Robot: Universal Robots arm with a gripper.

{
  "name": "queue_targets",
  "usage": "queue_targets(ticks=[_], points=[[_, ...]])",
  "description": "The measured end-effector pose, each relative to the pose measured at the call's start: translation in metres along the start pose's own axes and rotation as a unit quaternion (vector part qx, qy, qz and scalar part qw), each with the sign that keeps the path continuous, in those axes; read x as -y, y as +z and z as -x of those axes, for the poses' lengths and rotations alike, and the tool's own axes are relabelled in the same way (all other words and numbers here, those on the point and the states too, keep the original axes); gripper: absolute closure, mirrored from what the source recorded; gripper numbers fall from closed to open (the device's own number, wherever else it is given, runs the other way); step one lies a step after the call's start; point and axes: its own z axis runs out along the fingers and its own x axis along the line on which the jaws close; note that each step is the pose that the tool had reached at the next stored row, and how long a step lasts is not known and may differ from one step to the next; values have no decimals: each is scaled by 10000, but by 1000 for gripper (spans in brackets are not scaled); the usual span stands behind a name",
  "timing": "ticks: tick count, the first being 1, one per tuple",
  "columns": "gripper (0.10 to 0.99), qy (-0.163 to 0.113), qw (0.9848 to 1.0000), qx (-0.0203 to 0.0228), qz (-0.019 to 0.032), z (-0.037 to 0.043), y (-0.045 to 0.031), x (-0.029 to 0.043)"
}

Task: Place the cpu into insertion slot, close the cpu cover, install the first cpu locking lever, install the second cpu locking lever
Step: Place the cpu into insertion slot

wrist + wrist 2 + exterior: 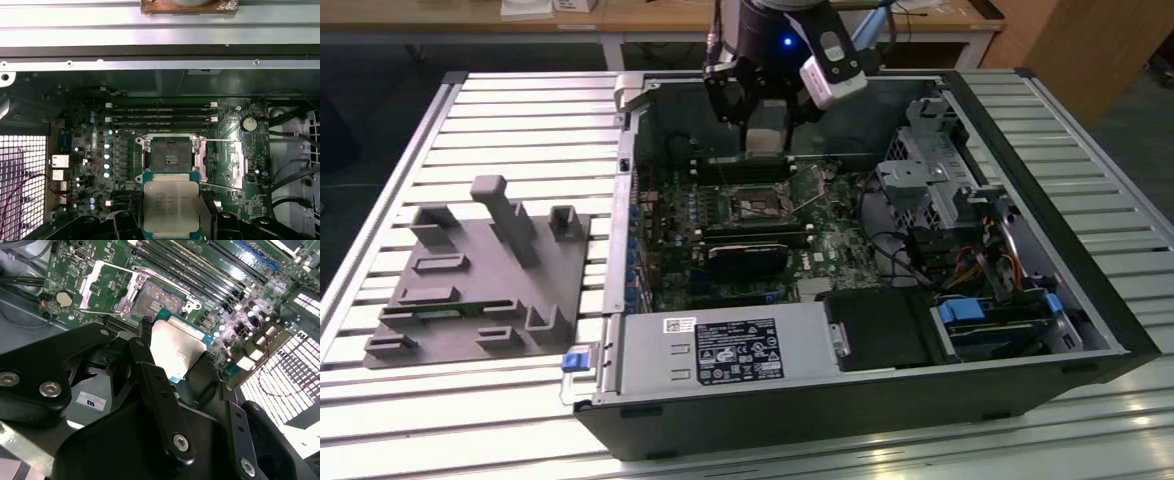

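Slatted metal table holds an open black computer case. Inside, the cpu, a flat square with a dull silvery lid, sits clamped in the gripper near the dark insertion slot. Beside the slot, the thin grey cpu cover lies open. Best kept level and square to the slot's rim.

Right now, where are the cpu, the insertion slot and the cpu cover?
the cpu point(171, 210), first wrist view, middle of its silvery top.
the insertion slot point(171, 159), first wrist view, its dark centre.
the cpu cover point(86, 287), second wrist view, side bar of its frame.
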Motion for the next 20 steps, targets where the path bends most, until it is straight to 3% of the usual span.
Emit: queue_targets(ticks=[18, 20], points=[[549, -1, 10000, 16, 1, 6, 326, 29], [549, -2, 10000, 17, 1, 6, 330, 30]])
